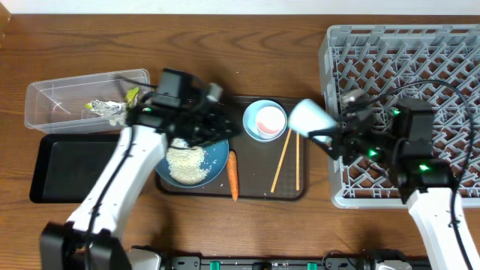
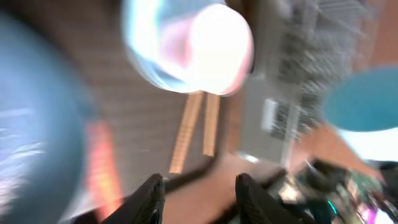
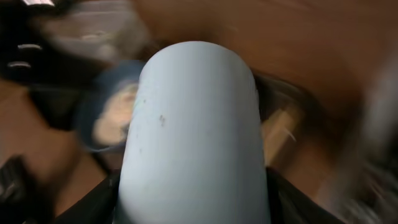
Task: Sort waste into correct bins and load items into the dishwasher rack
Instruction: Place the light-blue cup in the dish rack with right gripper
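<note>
A light-blue cup (image 1: pixel 310 115) hangs between the brown tray and the dishwasher rack (image 1: pixel 420 67), lying sideways with my right gripper (image 1: pixel 325 130) shut on it. The right wrist view is filled by this cup (image 3: pixel 194 124). My left gripper (image 1: pixel 223 127) hovers over the blue plate (image 1: pixel 214 161) with its heap of rice (image 1: pixel 187 163); its jaws stand open with nothing between them (image 2: pixel 200 186). A light-blue bowl (image 1: pixel 265 120), two chopsticks (image 1: pixel 282 159) and an orange carrot (image 1: pixel 232 175) lie on the brown tray. Wrappers (image 1: pixel 109 109) sit in the clear box (image 1: pixel 52 97).
The flat black tray (image 1: pixel 71 166) lies in front of the clear box at the left. The brown serving tray (image 1: pixel 292 191) sits in the middle, close to the rack's left wall. Both wrist views are blurred by motion.
</note>
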Controlling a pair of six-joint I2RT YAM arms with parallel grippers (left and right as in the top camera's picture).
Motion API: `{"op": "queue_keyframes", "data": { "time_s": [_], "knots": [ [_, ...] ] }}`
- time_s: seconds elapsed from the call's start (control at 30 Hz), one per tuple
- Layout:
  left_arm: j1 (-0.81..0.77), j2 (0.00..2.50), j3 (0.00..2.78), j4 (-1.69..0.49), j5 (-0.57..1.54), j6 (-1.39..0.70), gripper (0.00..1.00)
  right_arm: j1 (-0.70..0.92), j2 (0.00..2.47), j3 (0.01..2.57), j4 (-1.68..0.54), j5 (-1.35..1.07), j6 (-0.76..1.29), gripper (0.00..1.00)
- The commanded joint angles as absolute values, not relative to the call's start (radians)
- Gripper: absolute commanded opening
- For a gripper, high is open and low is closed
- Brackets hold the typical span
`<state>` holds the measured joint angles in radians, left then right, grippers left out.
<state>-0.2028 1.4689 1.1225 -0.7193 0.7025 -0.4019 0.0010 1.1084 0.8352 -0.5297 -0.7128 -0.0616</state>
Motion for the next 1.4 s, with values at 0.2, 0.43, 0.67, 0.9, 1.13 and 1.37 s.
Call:
{"op": "queue_keyframes", "data": {
  "time_s": [0.2,0.43,0.67,0.9,1.13,1.37],
  "knots": [
    [-0.057,1.263,1.132,-0.856,0.413,-0.28,0.38,-0.237,1.073,1.081,-0.874,-0.29,0.03,0.25],
    [-0.054,1.224,1.132,-0.881,0.395,-0.262,0.38,-0.429,1.077,1.163,-0.997,-0.039,0.036,0.3],
    [-0.054,1.228,1.13,-0.882,0.395,-0.262,0.38,-0.595,1.16,1.163,-1.027,0.229,0.205,0.29],
    [-0.054,1.228,1.13,-0.882,0.395,-0.262,0.38,-0.697,1.285,1.163,-0.957,0.224,0.263,0.27],
    [-0.055,1.228,1.13,-0.883,0.395,-0.262,0.38,-0.722,1.402,1.163,-0.844,0.092,0.265,0.3],
    [-0.056,1.228,1.13,-0.883,0.395,-0.262,0.38,-0.722,1.481,1.163,-0.797,0.009,0.265,0.32]
  ]
}}
